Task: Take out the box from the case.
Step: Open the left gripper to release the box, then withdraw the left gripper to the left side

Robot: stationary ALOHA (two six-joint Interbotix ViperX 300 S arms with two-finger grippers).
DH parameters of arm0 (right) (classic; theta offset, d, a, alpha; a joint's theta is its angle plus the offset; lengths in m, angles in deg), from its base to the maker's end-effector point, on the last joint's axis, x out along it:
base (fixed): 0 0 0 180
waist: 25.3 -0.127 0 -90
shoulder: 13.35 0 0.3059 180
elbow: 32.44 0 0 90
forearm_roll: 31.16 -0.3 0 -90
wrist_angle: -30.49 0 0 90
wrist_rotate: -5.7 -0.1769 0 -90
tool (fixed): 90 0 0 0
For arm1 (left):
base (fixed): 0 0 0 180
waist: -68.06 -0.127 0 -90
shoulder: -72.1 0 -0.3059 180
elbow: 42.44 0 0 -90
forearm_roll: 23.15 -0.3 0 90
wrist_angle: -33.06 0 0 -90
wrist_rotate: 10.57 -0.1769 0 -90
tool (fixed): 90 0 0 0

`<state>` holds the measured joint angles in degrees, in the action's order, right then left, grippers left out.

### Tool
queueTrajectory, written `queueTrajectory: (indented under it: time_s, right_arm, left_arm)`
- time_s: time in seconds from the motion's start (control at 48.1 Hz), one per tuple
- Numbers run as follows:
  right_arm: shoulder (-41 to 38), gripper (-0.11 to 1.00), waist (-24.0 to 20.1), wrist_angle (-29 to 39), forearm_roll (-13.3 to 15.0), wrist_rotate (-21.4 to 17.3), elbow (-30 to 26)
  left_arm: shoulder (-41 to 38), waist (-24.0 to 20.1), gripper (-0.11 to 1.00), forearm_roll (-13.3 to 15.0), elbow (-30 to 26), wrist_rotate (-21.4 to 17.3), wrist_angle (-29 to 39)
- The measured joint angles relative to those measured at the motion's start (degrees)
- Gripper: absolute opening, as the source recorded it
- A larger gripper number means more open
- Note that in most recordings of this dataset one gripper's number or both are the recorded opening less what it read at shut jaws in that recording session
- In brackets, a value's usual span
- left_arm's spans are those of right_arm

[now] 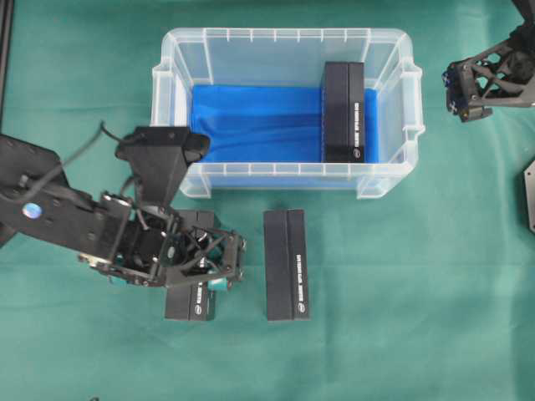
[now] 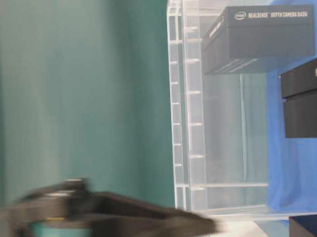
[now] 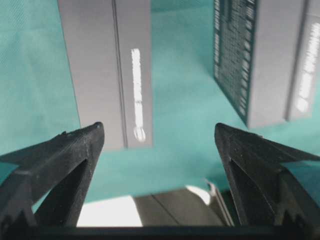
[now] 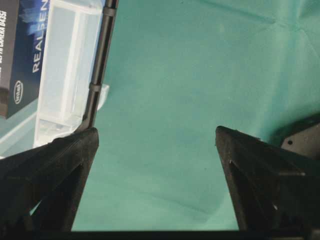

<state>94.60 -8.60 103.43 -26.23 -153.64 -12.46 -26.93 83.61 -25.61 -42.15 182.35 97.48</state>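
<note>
The case [image 1: 393,63] is a clear plastic bin with a blue cloth on its bottom, standing at the table's far side. One black box [image 1: 343,113] lies inside it against the right wall. Two more black boxes lie on the green cloth in front of the case, one [image 1: 287,264] in the middle and one [image 1: 191,301] partly under my left gripper [image 1: 236,261]. That gripper is open and holds nothing; in its wrist view [image 3: 159,131] both outside boxes [image 3: 107,70] [image 3: 270,55] show beyond the fingers. My right gripper [image 1: 451,92] hangs open and empty right of the case.
In the right wrist view the open gripper [image 4: 157,132] faces bare green cloth, with the case's corner [image 4: 65,75] at upper left. The table-level view shows the case wall [image 2: 188,122] and a blurred dark arm [image 2: 100,220] low at left.
</note>
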Motion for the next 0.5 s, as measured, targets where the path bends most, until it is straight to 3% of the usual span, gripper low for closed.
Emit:
queueTrajectory:
  time_s: [0.27, 0.499]
  right_arm:
    - [0.1, 0.94, 0.0, 0.0, 0.0, 0.6, 0.0]
    - [0.1, 0.94, 0.0, 0.0, 0.1, 1.1, 0.0]
  left_arm:
    - [1.7, -0.9, 0.99, 0.0, -11.8, -0.4, 12.3]
    - [1.7, -0.9, 0.99, -0.1, -15.8, -0.2, 14.5]
